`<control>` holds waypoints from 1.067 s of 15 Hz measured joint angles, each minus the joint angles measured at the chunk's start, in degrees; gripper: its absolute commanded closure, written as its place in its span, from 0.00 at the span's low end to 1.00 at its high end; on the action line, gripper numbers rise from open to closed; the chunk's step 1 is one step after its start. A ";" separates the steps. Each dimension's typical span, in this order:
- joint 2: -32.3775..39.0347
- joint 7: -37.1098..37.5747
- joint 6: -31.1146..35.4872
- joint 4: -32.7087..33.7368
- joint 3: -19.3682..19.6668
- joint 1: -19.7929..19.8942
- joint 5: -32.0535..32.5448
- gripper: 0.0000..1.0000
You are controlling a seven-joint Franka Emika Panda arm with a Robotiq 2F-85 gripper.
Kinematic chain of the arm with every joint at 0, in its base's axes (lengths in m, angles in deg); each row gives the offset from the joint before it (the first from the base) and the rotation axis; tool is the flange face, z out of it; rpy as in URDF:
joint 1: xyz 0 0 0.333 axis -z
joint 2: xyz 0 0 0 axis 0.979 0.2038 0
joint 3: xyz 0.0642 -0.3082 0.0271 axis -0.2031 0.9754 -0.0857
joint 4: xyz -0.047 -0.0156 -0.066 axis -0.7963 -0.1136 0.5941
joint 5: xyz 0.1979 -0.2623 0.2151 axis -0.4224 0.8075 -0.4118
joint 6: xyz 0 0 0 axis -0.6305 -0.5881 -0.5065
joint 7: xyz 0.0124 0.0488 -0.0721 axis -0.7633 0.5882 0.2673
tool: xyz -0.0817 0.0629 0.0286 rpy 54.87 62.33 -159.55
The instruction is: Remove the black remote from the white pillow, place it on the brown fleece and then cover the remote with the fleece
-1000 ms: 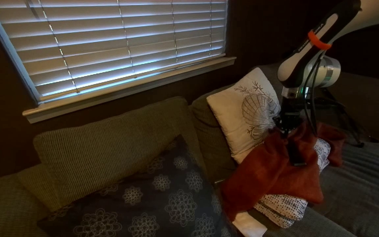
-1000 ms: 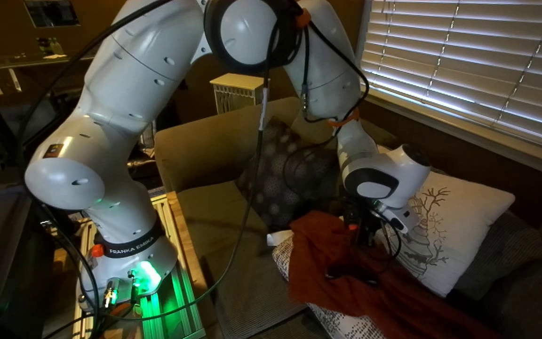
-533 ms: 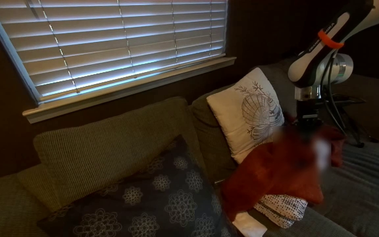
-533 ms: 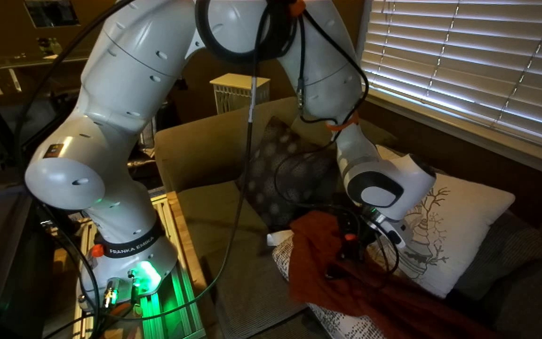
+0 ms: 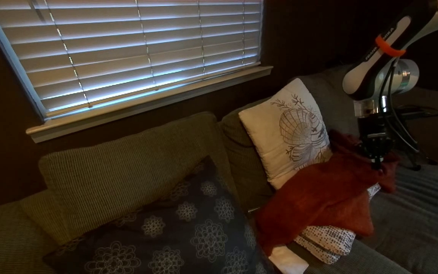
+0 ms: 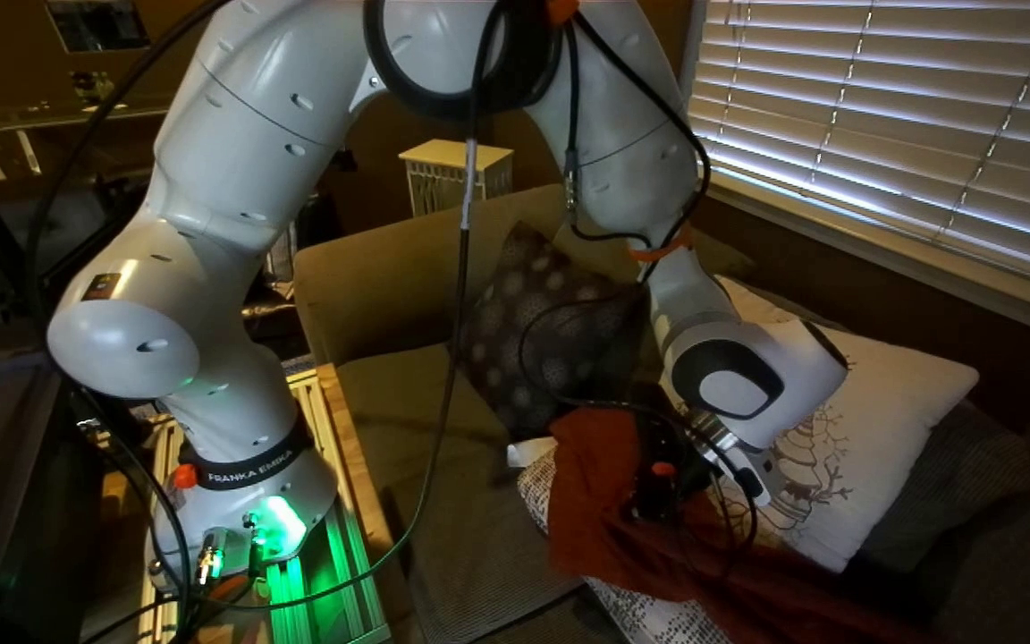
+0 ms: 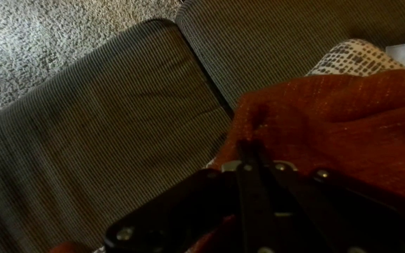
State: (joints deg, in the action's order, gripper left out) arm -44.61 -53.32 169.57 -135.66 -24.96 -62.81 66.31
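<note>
The brown fleece looks rust-red and lies draped over a dotted cushion in both exterior views (image 5: 306,205) (image 6: 600,501). It fills the right of the wrist view (image 7: 329,112). My gripper (image 5: 376,164) is shut on a fold of the fleece near its edge; the fingertips come together on the cloth in the wrist view (image 7: 251,144). In an exterior view the gripper (image 6: 658,512) is dark and partly hidden by the arm. The black remote does not show in any view now. The white pillow (image 5: 285,133) with a shell print leans on the sofa back behind the fleece.
The dotted cushion (image 5: 329,238) shows from under the fleece, with a small white item (image 5: 287,260) beside it. A dark flowered pillow (image 5: 207,236) lies on the sofa. Sofa seat cushions (image 7: 135,116) and the carpet (image 7: 40,45) show in the wrist view.
My gripper has moved to the right in an exterior view, pulling the fleece fold with it. The fleece now lies over the spot where the black remote showed one second ago.
</note>
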 measured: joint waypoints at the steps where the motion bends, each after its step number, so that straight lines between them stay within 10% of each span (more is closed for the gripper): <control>1: 0.07 0.24 -0.52 0.18 0.23 0.00 0.09 0.71; 12: -0.98 2.63 5.98 1.36 0.72 -0.43 0.42 0.03; 16: -6.61 -0.75 16.14 -4.12 0.67 -2.32 3.92 0.00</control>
State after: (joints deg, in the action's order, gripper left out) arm -51.23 -54.07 185.71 -139.78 -24.29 -65.13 70.22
